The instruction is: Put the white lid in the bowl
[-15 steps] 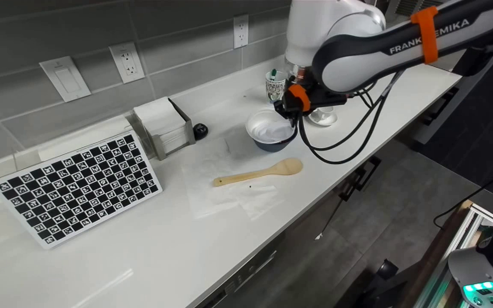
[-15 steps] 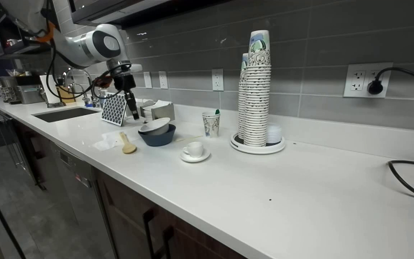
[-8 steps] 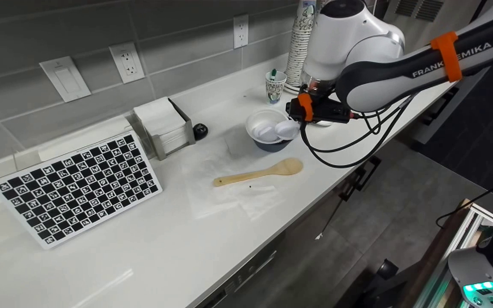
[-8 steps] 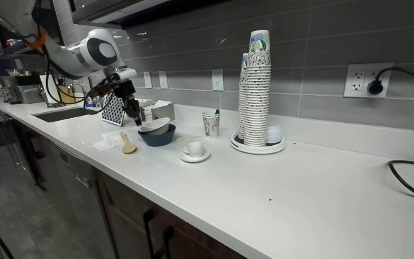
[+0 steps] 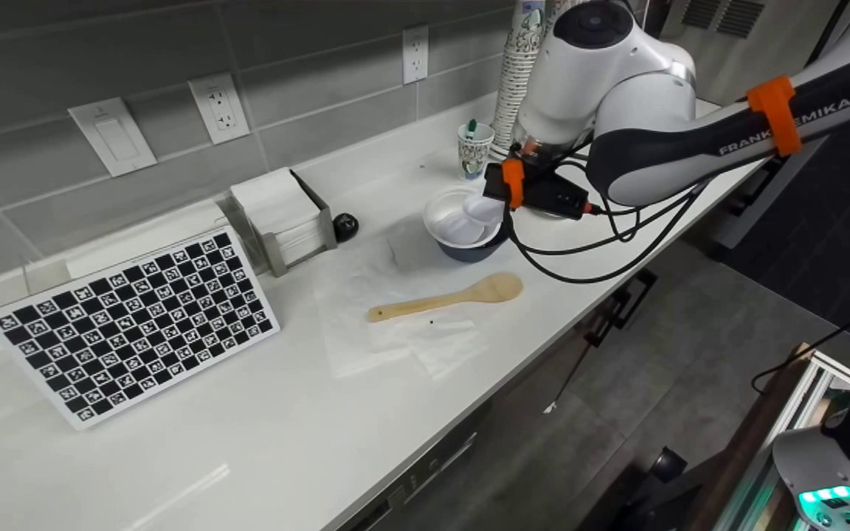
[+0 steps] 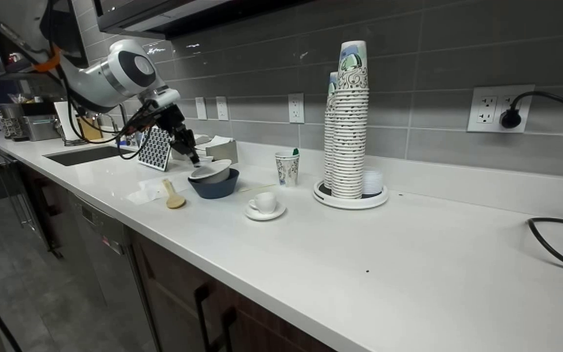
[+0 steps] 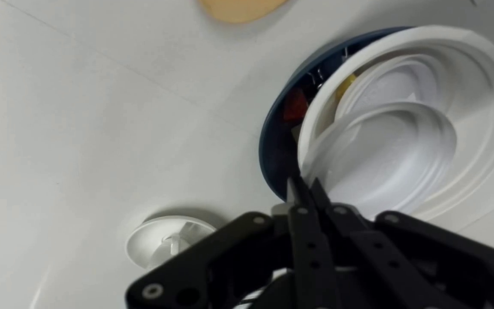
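From the left in the wrist view: the dark blue bowl [image 7: 276,154], then the gripper [image 7: 306,184] pinching the rim of the white lid [image 7: 384,159], which hangs tilted over the mouth of the white bowl [image 7: 483,111]. Thin plastic like this should be light, bendy and slick; the rim seems the place to hold, though the lid may pivot.

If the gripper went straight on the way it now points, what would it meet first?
Most likely the white bowl, over which the gripper holds a white lid. Depth is unclear, so the other lid lying inside or the blue bowl underneath could come first.
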Motion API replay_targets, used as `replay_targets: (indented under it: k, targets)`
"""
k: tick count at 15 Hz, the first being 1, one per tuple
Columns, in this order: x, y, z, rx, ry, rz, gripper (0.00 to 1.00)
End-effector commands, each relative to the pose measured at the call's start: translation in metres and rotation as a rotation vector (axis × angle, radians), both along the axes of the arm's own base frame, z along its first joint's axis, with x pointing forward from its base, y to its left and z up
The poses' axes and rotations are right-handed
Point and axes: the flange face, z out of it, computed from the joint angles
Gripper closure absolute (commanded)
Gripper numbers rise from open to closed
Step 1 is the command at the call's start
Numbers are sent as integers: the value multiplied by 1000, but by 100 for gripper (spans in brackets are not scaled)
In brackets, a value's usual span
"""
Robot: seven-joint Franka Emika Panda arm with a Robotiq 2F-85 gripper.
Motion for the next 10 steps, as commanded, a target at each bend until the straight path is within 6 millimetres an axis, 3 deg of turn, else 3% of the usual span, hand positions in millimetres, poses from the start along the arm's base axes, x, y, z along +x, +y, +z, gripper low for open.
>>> replay_targets:
  k: [1,10]
  targets:
    - [9,16,3,-8,-58,7,99]
    - [36,33,-12,-31,-46,30,99]
